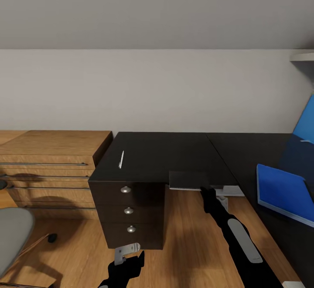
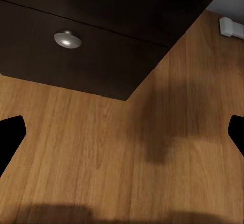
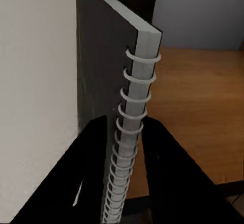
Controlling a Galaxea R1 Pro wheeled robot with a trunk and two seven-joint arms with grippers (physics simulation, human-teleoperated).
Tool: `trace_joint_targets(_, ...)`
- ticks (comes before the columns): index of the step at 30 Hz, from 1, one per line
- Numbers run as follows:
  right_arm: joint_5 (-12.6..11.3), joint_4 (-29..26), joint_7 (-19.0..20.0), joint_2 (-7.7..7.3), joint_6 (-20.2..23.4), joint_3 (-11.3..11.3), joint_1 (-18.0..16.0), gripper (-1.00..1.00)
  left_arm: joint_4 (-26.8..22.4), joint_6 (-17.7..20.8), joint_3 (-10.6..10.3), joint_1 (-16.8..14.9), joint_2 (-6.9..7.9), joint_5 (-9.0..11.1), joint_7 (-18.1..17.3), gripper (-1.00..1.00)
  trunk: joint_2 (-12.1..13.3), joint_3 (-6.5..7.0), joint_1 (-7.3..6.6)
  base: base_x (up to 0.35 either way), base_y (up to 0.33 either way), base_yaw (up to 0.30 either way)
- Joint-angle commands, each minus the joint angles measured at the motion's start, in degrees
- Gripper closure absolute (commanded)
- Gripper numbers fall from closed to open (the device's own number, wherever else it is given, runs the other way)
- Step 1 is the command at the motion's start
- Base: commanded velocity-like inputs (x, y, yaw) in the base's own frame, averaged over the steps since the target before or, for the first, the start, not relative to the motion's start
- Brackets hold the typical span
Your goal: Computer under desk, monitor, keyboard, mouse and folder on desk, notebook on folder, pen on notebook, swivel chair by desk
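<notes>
The dark grey spiral-bound notebook [image 1: 188, 179] hangs level at the desk's inner corner edge, with my right gripper [image 1: 205, 189] shut on its near side. In the right wrist view the two black fingers [image 3: 96, 150] clamp the notebook [image 3: 101, 71] by its wire spine. A thin white pen [image 1: 121, 159] lies on the glossy black desk [image 1: 165, 153] above the drawer unit [image 1: 128, 211]. The blue folder [image 1: 279, 194] rests on the desk's right wing. My left gripper [image 1: 128, 255] hangs low in front of the drawers, open [image 2: 122, 137] over the wooden floor. The grey swivel chair [image 1: 13, 235] stands at the far left.
A light wooden drawer chest [image 1: 48, 166] stands left of the desk against the white wall. A small black caster wheel stands on the floor at the end of the chair's leg. The blue back panel [image 1: 306, 122] rises at the right. The pale bracket [image 1: 226, 191] of my right gripper sits to the right of the notebook.
</notes>
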Motion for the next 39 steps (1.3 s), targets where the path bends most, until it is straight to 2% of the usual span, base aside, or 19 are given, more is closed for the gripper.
trace_joint_targets(1, -0.54, -0.08, -0.4, -0.05, 0.0, 0.09, -0.02, 1.0, -0.09, 0.14, -0.07, -0.04, 0.02, 0.43, 0.43, -1.0, -0.03, -0.06, -0.01, 0.0, 0.0, 0.0)
trace_joint_targets(12, -0.54, -0.12, -0.38, -0.05, -0.04, 0.09, -0.02, 1.0, -0.09, 0.14, -0.07, -0.04, 0.05, 0.43, 0.43, -1.0, -0.03, -0.06, -0.01, 0.0, 0.0, 0.0)
trace_joint_targets(39, -0.63, -1.5, 0.23, 0.13, -0.15, -0.02, -0.02, 1.0, -0.09, 0.14, 0.0, -0.04, 0.0, 0.43, 0.6, -1.0, 10.8, 4.79, -5.94, 0.0, 0.0, 0.0)
